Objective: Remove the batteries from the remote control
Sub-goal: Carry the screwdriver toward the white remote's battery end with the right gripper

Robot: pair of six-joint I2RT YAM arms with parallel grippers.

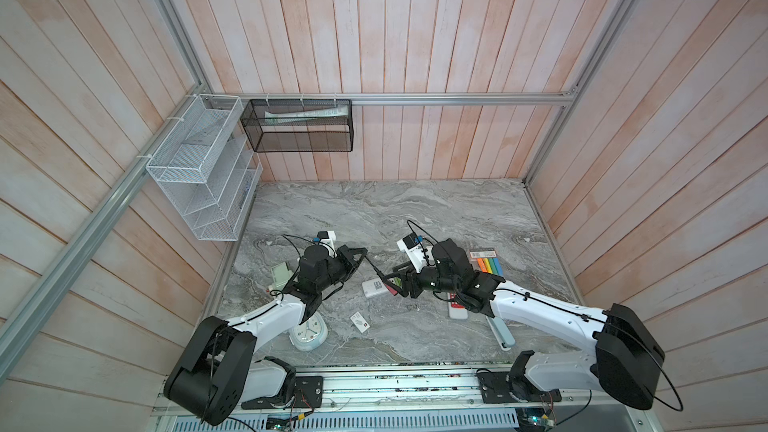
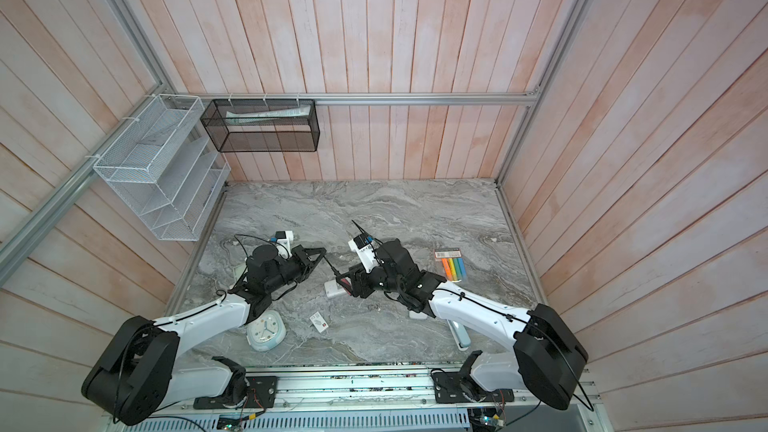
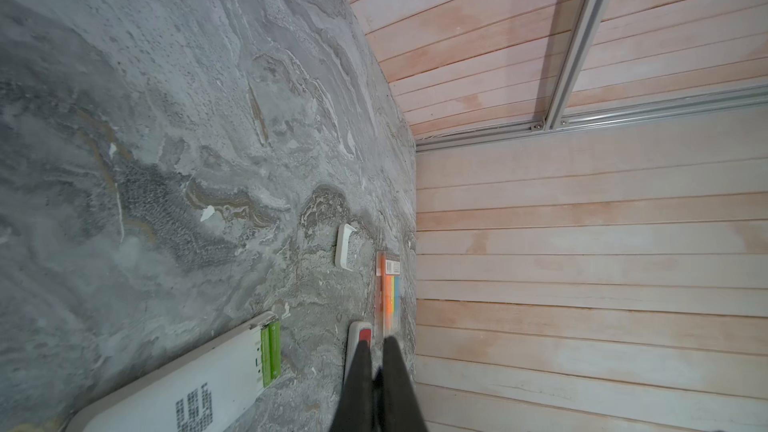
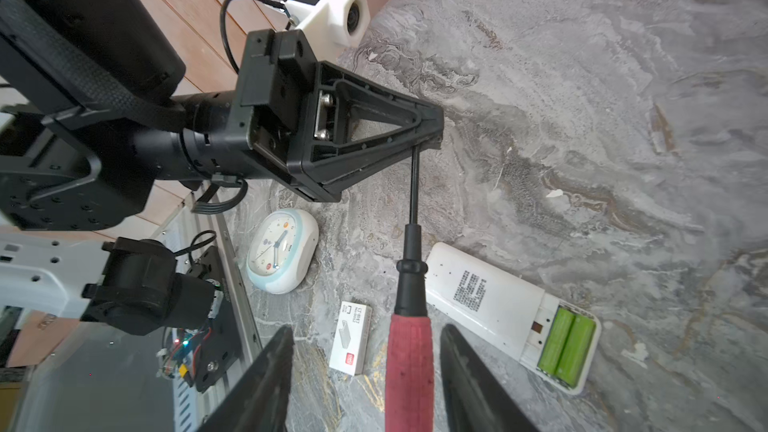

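Note:
The white remote control [image 4: 478, 297] lies face down on the marble table with its battery bay uncovered. Two yellow-green batteries [image 4: 567, 342] sit side by side in the bay, also seen in the left wrist view as batteries [image 3: 270, 353]. A red-handled screwdriver [image 4: 409, 367] hangs above the table. My left gripper [image 4: 432, 126] is shut on the tip of its black shaft. My right gripper [image 4: 365, 330] is open, with the red handle between its fingers and a gap on each side. In both top views the two grippers [image 1: 365, 256] [image 2: 347, 282] meet over the remote control [image 1: 372, 288].
A second remote [image 3: 359, 334] with a red button and a loose white cover [image 3: 344, 245] lie near the highlighter pack [image 1: 488, 261]. A clock [image 1: 308, 332], a staple box [image 1: 360, 322] and a stapler [image 1: 500, 332] lie toward the front. Wire racks [image 1: 208, 168] hang on the left wall.

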